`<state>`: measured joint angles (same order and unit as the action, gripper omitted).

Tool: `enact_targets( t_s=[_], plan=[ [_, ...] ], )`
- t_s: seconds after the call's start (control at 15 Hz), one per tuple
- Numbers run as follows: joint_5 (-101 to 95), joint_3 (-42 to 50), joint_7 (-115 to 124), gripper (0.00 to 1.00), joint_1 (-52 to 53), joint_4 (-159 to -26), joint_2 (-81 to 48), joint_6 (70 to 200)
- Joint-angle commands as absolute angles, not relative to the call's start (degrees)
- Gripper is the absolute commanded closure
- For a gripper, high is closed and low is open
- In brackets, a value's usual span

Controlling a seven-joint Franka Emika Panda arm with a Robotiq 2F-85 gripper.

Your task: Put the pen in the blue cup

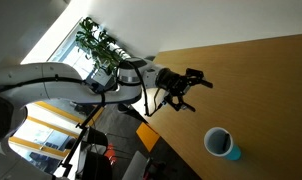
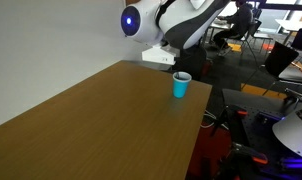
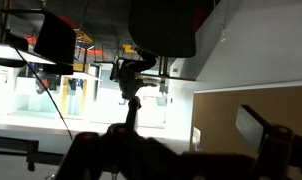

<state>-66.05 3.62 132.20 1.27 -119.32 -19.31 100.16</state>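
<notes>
The blue cup [image 1: 221, 143] stands upright on the wooden table [image 1: 261, 80] near its edge; it also shows in an exterior view [image 2: 181, 85] at the table's far corner. The pen stands in the cup. My gripper [image 1: 189, 87] hangs in the air over the table, above and to the side of the cup, its fingers spread and nothing seen between them. In the wrist view the gripper [image 3: 181, 150] is a dark shape with one finger standing out at the right; the cup is out of that view.
The table's edge [image 3: 196, 120] runs past my gripper. Beyond it are a plant [image 1: 96, 40] by bright windows, cables, desks and monitors [image 2: 281, 55]. A wide stretch of wood [image 2: 101, 130] lies bare.
</notes>
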Motion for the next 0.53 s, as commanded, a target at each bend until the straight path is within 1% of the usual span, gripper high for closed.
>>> enact_targets(
  t_s=[0.0,0.47],
  plan=[
    [-66.57,2.34,131.13,0.00,-0.15,-120.86,-14.39,105.71],
    [-63.56,2.33,116.85,0.00,-2.18,-119.36,-14.27,126.11]
  ],
)
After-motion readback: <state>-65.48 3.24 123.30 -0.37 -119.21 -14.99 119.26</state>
